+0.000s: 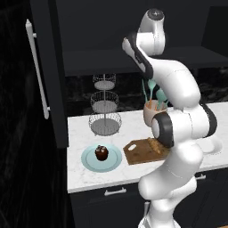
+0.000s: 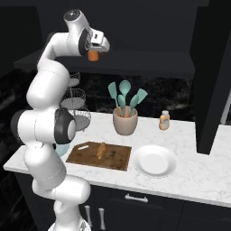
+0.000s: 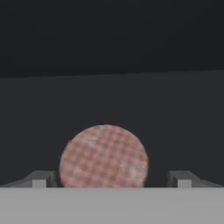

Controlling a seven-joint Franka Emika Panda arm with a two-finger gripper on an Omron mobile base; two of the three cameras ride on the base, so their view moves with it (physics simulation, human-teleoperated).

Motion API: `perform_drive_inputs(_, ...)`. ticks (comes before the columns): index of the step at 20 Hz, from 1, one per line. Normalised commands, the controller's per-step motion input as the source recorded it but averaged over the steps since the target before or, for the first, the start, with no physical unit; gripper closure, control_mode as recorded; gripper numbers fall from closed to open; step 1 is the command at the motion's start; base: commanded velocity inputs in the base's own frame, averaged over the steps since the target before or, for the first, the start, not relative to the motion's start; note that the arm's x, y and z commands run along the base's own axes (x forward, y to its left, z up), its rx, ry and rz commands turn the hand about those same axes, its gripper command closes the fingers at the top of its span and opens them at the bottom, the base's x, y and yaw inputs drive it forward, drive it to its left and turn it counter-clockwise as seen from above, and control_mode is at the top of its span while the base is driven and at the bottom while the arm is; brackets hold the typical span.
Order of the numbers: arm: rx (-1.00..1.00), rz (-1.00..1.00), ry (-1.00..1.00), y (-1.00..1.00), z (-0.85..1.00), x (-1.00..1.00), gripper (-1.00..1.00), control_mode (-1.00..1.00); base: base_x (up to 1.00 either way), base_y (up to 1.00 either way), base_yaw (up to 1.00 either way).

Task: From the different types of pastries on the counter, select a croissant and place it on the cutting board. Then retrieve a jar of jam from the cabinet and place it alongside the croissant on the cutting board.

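The gripper (image 2: 94, 53) is at the jam jar (image 2: 93, 55). Its fingers (image 3: 39, 179) stand apart beside the lid (image 3: 103, 156). Centre them, clamp firmly, then lift straight out toward the cutting board (image 2: 99, 155).

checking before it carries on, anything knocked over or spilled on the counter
Nothing stands out. The croissant lies on the cutting board, and the utensil pot and small bottle stand upright.

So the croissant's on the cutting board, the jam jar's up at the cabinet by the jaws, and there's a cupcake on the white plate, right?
Not quite. The cupcake sits on the blue plate, as the left base view shows; the white plate carries nothing. The croissant is on the cutting board, and the jam jar is up at the cabinet by the jaws.
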Motion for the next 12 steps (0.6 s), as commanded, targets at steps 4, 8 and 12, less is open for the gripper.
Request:
perform_drive_inputs(4,0.11,0.0,0.03,0.0,0.1,0.36,-1.0,-1.0,0.0,0.0,0.0)
perform_drive_inputs(8,0.0,-0.03,0.0,0.0,0.0,0.17,-1.0,-1.0,0.0,0.0,0.0)
perform_drive_inputs(12,0.0,-0.03,0.01,0.02,0.0,0.08,1.0,-1.0,0.0,0.0,0.0)
